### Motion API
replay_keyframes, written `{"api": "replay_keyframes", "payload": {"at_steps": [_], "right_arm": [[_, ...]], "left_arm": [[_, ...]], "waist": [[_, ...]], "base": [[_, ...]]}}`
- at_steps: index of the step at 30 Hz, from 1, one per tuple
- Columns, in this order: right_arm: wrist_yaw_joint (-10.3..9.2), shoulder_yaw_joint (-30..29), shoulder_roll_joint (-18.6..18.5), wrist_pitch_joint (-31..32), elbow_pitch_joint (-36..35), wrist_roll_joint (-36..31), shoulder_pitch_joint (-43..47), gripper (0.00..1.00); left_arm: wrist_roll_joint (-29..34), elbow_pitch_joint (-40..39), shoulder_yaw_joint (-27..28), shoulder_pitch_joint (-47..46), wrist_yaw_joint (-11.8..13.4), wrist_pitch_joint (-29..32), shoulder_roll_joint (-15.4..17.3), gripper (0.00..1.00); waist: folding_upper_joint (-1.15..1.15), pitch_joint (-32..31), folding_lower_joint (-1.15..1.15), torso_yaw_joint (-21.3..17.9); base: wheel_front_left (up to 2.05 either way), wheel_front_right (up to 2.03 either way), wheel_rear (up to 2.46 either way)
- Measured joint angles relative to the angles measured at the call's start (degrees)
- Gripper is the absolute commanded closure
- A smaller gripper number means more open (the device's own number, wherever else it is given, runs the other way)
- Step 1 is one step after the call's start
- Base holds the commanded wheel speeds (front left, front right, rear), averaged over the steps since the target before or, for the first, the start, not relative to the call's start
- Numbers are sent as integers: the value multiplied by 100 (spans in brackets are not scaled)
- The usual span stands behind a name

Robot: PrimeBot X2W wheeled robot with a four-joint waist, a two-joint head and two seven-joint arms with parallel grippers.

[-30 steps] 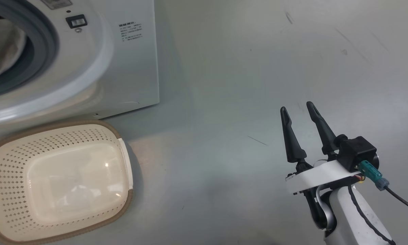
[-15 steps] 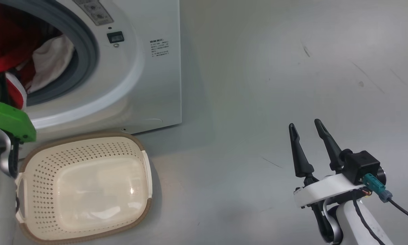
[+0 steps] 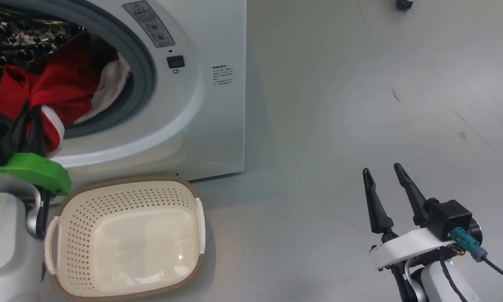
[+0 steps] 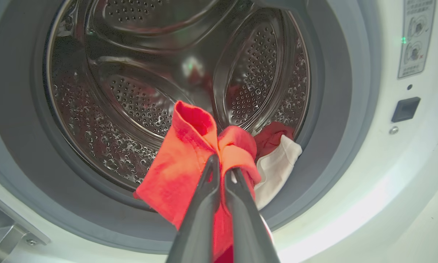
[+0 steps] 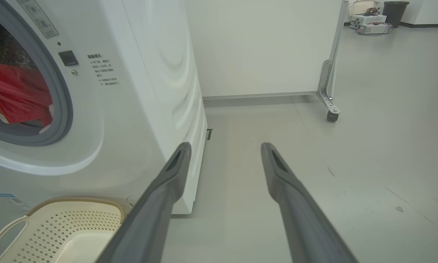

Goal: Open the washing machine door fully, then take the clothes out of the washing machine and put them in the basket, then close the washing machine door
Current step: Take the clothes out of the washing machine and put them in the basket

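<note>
The white washing machine [image 3: 193,105] stands with its grey-rimmed drum mouth exposed; its door is out of view. Red and white clothes [image 3: 63,88] bulge from the mouth. My left gripper [image 3: 27,109] is shut on a fold of red cloth there. The left wrist view shows the same: the left gripper [image 4: 221,164] pinches the clothes [image 4: 182,160] in front of the steel drum. The cream basket [image 3: 75,226] sits on the floor just below the mouth, with nothing in it. My right gripper [image 3: 381,169] hangs open over bare floor at the right, holding nothing.
In the right wrist view the right gripper [image 5: 225,146] points past the washing machine [image 5: 142,91] and the basket [image 5: 58,226]. A white wheeled partition [image 5: 328,109] stands behind. Grey floor stretches wide on the right.
The head camera has swung, bringing the drum mouth into fuller view. My left gripper, shut on red cloth, has come into the picture. The right gripper stays open.
</note>
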Motion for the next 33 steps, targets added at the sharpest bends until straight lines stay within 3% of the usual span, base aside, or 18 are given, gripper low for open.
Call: {"api": "replay_keyframes", "payload": {"at_steps": [6, 14, 25, 33], "right_arm": [[27, 3, -15, 0, -1, -40, 69, 0], [49, 13, -18, 0, -1, -41, 144, 0], [98, 30, -20, 0, -2, -65, 201, 0], [138, 34, -26, 0, -2, -83, 208, 0]], "left_arm": [[0, -522, 8, 213, -9, -4, -42, 100], [2, -1869, 269, 415, -25, -4, -81, 100], [162, -2480, 257, 1293, -62, -4, -207, 100], [218, -3426, 379, 1373, -75, -18, -314, 100]], "waist": [[0, -152, 0, 126], [0, -272, 0, 203], [0, -340, 0, 215], [0, -359, 0, 217]], "base": [[0, 0, 0], [0, 0, 0], [0, 0, 0], [0, 0, 0]]}}
